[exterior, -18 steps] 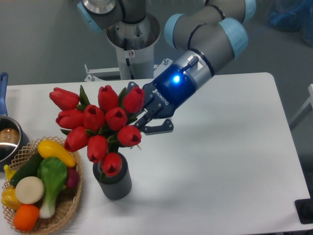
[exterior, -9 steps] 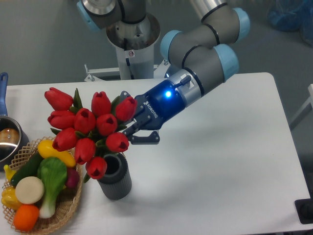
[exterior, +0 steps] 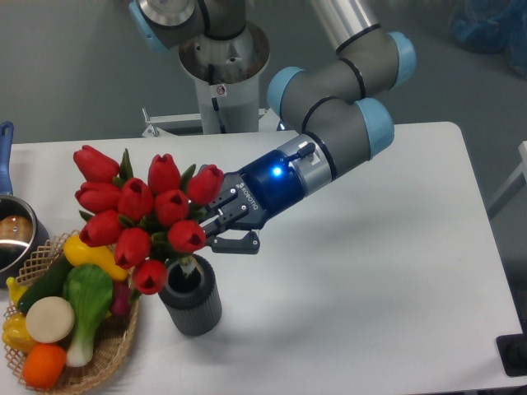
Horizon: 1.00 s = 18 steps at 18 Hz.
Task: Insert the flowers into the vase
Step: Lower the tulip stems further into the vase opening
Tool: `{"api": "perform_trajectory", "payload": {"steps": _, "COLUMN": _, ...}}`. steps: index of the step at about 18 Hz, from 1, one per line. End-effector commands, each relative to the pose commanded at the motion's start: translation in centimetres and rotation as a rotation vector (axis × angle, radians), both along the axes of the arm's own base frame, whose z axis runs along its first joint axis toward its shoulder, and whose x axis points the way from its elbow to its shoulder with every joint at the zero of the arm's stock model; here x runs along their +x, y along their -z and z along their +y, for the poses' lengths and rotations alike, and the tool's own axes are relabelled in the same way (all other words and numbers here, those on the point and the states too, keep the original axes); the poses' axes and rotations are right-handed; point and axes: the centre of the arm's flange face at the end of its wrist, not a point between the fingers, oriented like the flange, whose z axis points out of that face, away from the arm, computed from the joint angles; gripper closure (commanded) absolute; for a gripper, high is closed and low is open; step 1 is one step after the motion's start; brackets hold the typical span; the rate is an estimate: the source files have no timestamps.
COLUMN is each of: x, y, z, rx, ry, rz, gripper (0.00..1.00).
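The flowers point(exterior: 140, 210) are a bunch of red tulip buds with green leaves, held tilted to the left above the table. My gripper point(exterior: 212, 226) is shut on the stems just right of the buds. The vase point(exterior: 191, 298) is a short dark grey ribbed cylinder standing under the bunch. A pale stem end reaches into its round mouth point(exterior: 186, 274). The lowest bud hangs over the vase's left rim. The rest of the stems are hidden behind the buds and my fingers.
A wicker basket point(exterior: 107, 355) of toy vegetables stands directly left of the vase, close but not touching. A steel pot point(exterior: 12, 239) with a blue handle sits at the left edge. The arm's base column point(exterior: 222, 74) stands behind the table.
My gripper has moved left and down with the flowers. The bunch has shifted left and lower, and a stem end now reaches into the vase's mouth.
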Motion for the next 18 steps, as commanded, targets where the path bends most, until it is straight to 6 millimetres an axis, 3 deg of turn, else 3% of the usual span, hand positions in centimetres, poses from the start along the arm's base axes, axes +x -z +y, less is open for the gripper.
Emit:
{"api": "perform_trajectory", "payload": {"steps": 5, "x": 0.3, "y": 1.3, "z": -0.8, "rx": 0.029, "ry": -0.005, "rz": -0.003, "gripper": 0.79}}
{"api": "perform_trajectory", "payload": {"steps": 9, "x": 0.4, "y": 3.9, "z": -2.4, "rx": 0.065, "ry": -0.028, "rz": -0.009, "gripper": 0.79}}
{"api": "perform_trajectory", "payload": {"steps": 18, "x": 0.6, "y": 4.0, "z": -2.2, "rx": 0.076, "ry": -0.026, "rz": 0.002, "gripper": 0.79}}
